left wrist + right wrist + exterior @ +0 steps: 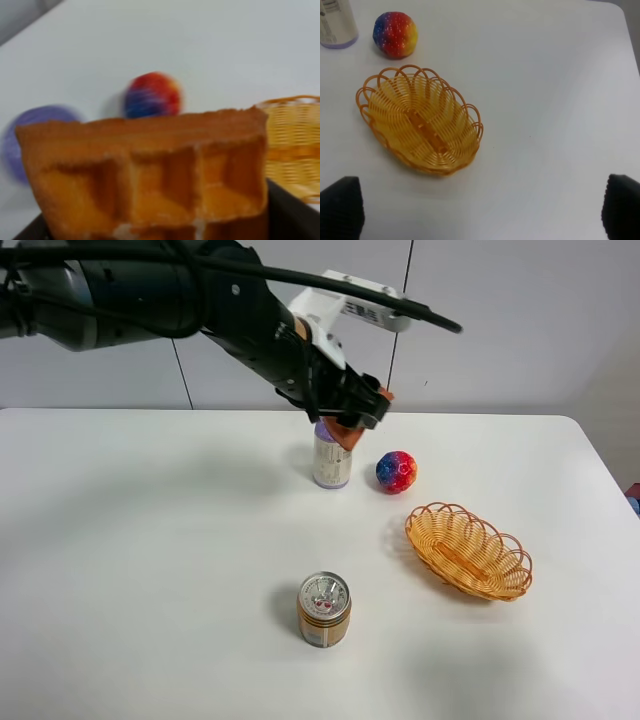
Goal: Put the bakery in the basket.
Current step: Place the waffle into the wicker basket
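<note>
The bakery (349,431), an orange-brown waffle, is held in my left gripper (357,410), which is shut on it in the air above the purple-topped can. In the left wrist view the waffle (150,175) fills the lower middle of the frame, and a dark finger (292,215) shows beside it. The woven orange basket (468,551) lies empty on the table to the right of and nearer than the waffle. It also shows in the left wrist view (295,145) and the right wrist view (420,122). My right gripper (482,205) is open and empty, above the table near the basket.
A multicoloured ball (396,471) sits between the purple-topped can (332,460) and the basket. A gold can (324,610) stands at the front centre. The table's right edge (600,460) lies beyond the basket.
</note>
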`<action>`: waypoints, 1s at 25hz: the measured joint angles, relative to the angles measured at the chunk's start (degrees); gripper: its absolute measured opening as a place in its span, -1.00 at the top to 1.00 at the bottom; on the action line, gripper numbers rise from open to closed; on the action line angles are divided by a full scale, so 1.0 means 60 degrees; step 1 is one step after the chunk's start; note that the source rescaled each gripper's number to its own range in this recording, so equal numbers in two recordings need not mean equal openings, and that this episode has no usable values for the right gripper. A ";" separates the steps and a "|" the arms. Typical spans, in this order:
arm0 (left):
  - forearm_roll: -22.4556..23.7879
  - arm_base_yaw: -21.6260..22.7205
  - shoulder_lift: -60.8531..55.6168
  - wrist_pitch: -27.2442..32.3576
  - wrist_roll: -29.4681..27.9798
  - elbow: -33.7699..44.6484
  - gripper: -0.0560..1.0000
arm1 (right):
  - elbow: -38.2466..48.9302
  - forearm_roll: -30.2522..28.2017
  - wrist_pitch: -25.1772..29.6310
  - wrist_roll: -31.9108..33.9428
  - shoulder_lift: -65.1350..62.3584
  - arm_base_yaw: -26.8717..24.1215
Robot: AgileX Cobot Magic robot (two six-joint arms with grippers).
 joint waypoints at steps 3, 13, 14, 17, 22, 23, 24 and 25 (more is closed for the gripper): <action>-0.0020 -0.0767 0.0350 -0.0073 0.0123 -0.0030 0.88 | 0.0000 0.0000 0.0000 0.0000 0.0000 0.0000; -0.0476 -0.1682 0.3167 -0.0337 0.0201 -0.1413 0.88 | 0.0000 0.0000 0.0000 0.0001 0.0000 0.0000; -0.0510 -0.1731 0.3349 -0.0305 0.0201 -0.1693 0.88 | 0.0000 0.0000 0.0000 0.0001 0.0000 0.0000; -0.0578 -0.1902 0.3915 0.0003 0.0179 -0.2617 0.88 | 0.0000 0.0000 0.0000 0.0001 0.0000 0.0000; -0.0788 -0.2246 0.4658 0.0463 0.0174 -0.3740 0.88 | 0.0000 0.0000 0.0000 0.0001 0.0000 0.0000; -0.0813 -0.2304 0.4781 0.0531 0.0174 -0.3887 0.88 | 0.0000 0.0000 0.0000 0.0001 0.0000 0.0000; -0.0825 -0.2361 0.4865 0.0591 0.0174 -0.4001 0.88 | 0.0000 0.0000 0.0000 0.0001 0.0000 0.0000; -0.0836 -0.2400 0.4956 0.0602 0.0174 -0.4062 0.88 | 0.0000 0.0000 0.0000 0.0001 0.0000 0.0000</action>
